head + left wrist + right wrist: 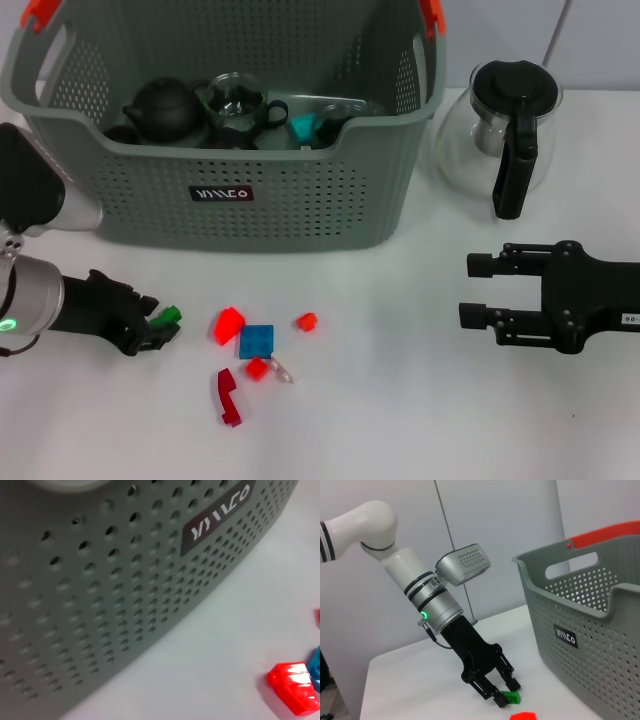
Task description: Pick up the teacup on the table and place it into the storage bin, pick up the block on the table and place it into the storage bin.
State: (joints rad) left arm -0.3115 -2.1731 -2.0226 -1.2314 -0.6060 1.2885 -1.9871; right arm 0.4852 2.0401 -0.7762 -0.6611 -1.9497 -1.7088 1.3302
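The grey perforated storage bin point(300, 200) stands at the back of the white table and holds a dark teapot point(165, 108), a glass cup point(235, 97) and other tea ware. My left gripper point(155, 325) is low on the table in front of the bin's left end, closing on a small green block point(168, 317). The right wrist view also shows this gripper point(504, 692) and the green block point(510, 697). Loose blocks lie right of it: red point(228, 324), blue point(256, 341), small red point(306, 321). My right gripper point(472, 290) is open and empty at the right.
A glass teapot with a black handle point(505, 130) stands right of the bin. A dark red piece point(229, 396) and another small red block point(257, 368) lie near the front. The left wrist view shows the bin wall point(100, 605) and the red block point(294, 687).
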